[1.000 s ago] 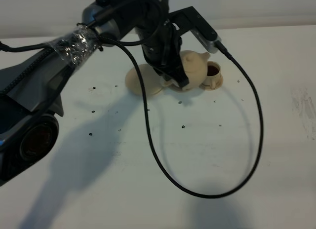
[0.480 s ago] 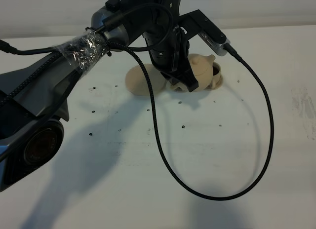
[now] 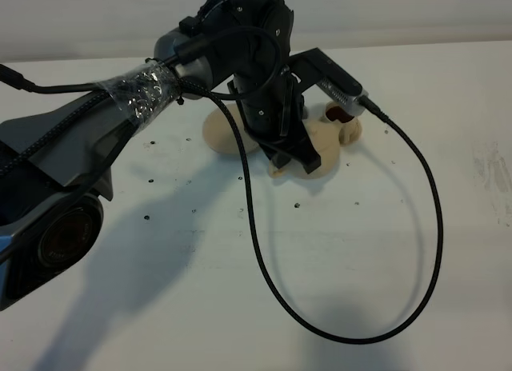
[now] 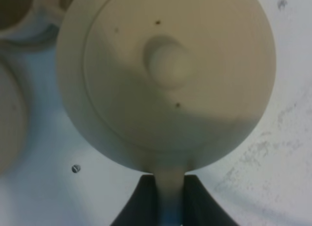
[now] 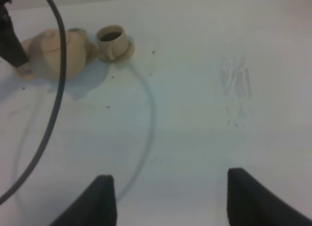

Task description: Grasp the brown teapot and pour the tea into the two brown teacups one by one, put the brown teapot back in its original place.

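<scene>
From my screen I saw a white table (image 3: pixel 472 291) filling almost the whole high view, matte and evenly lit. Along its far edge ran a pale grey wall (image 3: pixel 416 15), with a soft seam where the two met. The tabletop was flecked with small dark specks (image 3: pixel 297 204), scattered mostly across the left and middle. Near the right side a faint grey scuff (image 3: pixel 490 179) smeared the surface, and the right wrist view showed a similar smudge (image 5: pixel 236 87) as thin streaks. A broad, soft-edged shadow (image 3: pixel 144 267) lay over the near left of the table, and a fainter one (image 3: pixel 328 355) sat by the near edge. The light looked cool and diffuse, slightly bluish in the wrist views
</scene>
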Action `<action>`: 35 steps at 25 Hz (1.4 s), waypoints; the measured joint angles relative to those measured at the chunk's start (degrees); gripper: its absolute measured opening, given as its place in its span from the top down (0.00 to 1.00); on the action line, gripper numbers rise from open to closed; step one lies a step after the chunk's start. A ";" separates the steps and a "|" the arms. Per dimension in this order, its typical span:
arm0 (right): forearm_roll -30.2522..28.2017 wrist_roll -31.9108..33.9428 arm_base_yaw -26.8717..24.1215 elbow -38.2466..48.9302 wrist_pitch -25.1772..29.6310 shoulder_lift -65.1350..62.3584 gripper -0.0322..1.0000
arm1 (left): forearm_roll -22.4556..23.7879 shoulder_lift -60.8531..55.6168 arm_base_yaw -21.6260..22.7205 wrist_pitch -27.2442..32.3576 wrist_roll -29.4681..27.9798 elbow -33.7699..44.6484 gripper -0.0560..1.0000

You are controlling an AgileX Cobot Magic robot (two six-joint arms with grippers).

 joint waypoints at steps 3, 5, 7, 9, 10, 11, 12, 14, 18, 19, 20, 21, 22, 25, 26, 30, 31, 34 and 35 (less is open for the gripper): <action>0.00 0.00 0.00 0.00 0.00 0.00 0.46 | 0.00 0.05 0.00 -0.15 -0.05 0.72 0.84; 0.00 0.00 0.00 0.00 0.00 0.00 0.46 | 0.00 0.05 0.00 -0.15 -0.07 0.72 0.84; 0.00 0.00 0.00 0.00 0.00 0.00 0.46 | 0.12 0.05 0.00 -0.20 -0.07 0.72 0.84; 0.00 0.00 0.00 0.00 0.00 0.00 0.46 | 0.29 0.12 0.00 -0.58 -0.07 0.72 0.84; 0.00 0.00 0.00 0.00 0.00 0.00 0.46 | 0.28 0.24 0.00 -0.97 -0.07 0.72 0.84; 0.00 0.00 0.00 0.00 0.00 0.00 0.46 | 0.28 0.44 0.00 -1.34 -0.07 0.72 0.84; 0.00 0.00 0.00 0.00 0.00 0.00 0.46 | 0.23 0.68 0.00 -1.86 -0.01 0.72 0.84; 0.00 0.00 0.00 0.00 0.00 0.00 0.46 | 0.23 1.06 0.00 -2.57 0.30 0.72 0.84; 0.00 0.00 0.00 0.00 0.00 0.00 0.46 | 0.23 0.85 0.00 -2.96 1.35 0.72 0.84; 0.00 0.00 0.00 0.00 0.00 0.00 0.46 | 0.28 0.57 0.00 -2.96 1.81 0.72 0.84; 0.00 0.00 0.00 0.00 0.00 0.00 0.46 | 0.36 0.28 0.00 -2.96 2.30 0.72 0.84; 0.00 0.00 0.00 0.00 0.00 0.00 0.46 | 0.60 -0.15 0.00 -2.96 2.82 0.72 0.84; 0.00 0.00 0.00 0.00 0.00 0.00 0.46 | 0.82 -0.71 0.00 -2.90 3.28 0.72 0.84; 0.00 0.00 0.00 0.00 0.00 0.00 0.46 | 3.10 -2.48 0.06 -2.85 4.44 0.72 0.84; 0.00 0.00 0.00 0.00 0.00 0.00 0.46 | 3.80 -2.97 0.11 -2.85 4.59 0.72 0.84; 0.00 0.00 0.00 0.00 0.00 0.00 0.46 | 4.65 -3.66 1.76 -2.27 5.67 0.72 0.84; 0.00 0.00 0.00 0.00 0.00 0.00 0.46 | 4.91 -3.66 2.38 -2.20 5.87 0.72 0.84; 0.00 0.00 0.00 0.00 0.00 0.00 0.46 | 5.70 -3.66 4.17 -2.09 7.27 0.72 0.84; 0.00 0.00 0.00 0.00 0.00 0.00 0.46 | 6.08 -3.66 4.78 -2.09 7.74 0.72 0.84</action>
